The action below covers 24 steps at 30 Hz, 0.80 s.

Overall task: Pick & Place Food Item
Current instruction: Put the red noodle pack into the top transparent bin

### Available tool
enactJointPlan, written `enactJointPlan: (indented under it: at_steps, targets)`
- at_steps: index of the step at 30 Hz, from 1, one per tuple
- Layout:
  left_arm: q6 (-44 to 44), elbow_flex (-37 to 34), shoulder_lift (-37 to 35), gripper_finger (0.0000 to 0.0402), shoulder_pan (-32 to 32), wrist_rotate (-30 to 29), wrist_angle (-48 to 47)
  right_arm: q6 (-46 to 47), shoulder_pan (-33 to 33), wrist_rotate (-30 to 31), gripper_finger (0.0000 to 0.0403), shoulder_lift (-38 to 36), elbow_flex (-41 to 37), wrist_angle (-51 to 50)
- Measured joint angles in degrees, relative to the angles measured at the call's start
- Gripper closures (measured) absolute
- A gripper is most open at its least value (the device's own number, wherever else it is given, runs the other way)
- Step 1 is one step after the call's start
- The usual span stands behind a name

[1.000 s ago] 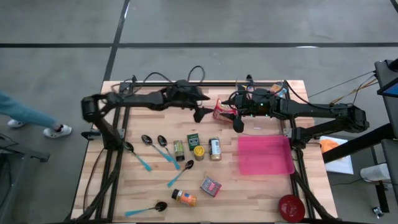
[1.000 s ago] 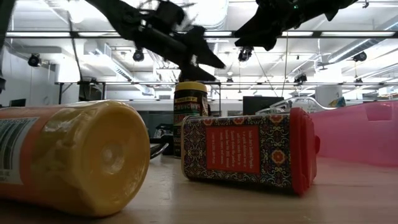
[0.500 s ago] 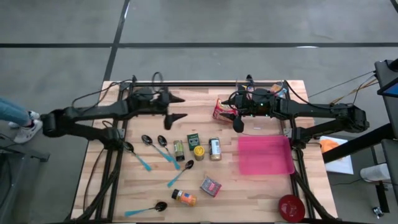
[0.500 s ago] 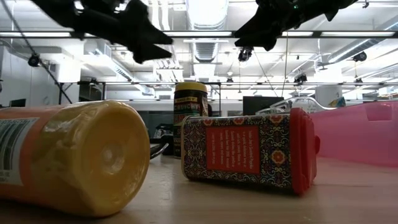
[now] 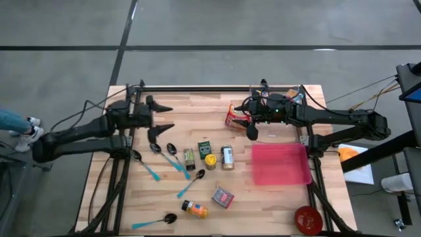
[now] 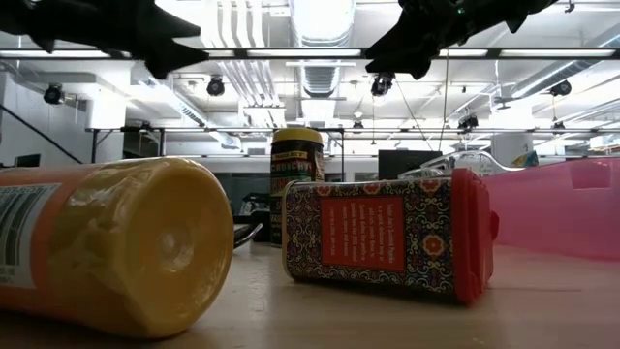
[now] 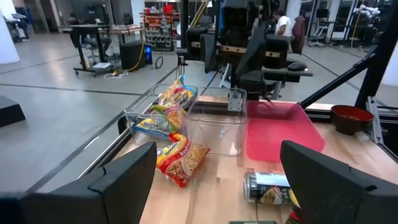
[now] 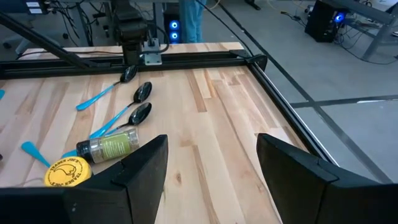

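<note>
A red and yellow snack packet (image 5: pixel 233 116) lies flat on the table at the far middle; the left wrist view shows the packet (image 7: pixel 180 159) beside a clear tub (image 7: pixel 214 126). My right gripper (image 5: pixel 250 128) hangs open just right of the packet, above the table, with nothing between its fingers (image 8: pixel 146 163). My left gripper (image 5: pixel 162 117) stands open over the far left of the table, well away from the packet and above the spoons. A pink tray (image 5: pixel 281 164) lies flat at the right.
Jars and a small box (image 5: pixel 209 157) are mid-table. A patterned tin (image 5: pixel 223 197) and an orange bottle (image 5: pixel 195 209) lie on their sides near the front edge. Several blue-handled spoons (image 5: pixel 168 155) lie at the left and a red bowl (image 5: pixel 308 219) at the front right.
My left gripper has drawn back from beside the snack packet toward the table's left edge, staying open and rolling slightly. The packet has stayed where it was.
</note>
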Motion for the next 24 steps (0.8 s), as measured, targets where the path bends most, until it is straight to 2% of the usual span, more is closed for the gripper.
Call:
enactJointPlan:
  at_steps: [14,24]
  targets:
    - [1.12,0.15,-14.26,0.0056,-0.01,-0.01,-12.50,0.00,-0.02,0.00,0.0158,0.00,0.00,0.00]
    - [2.40,0.11,-22.45,0.0056,-0.01,-0.02,-16.06,0.00,-0.02,0.00,0.0158,0.00,0.00,0.00]
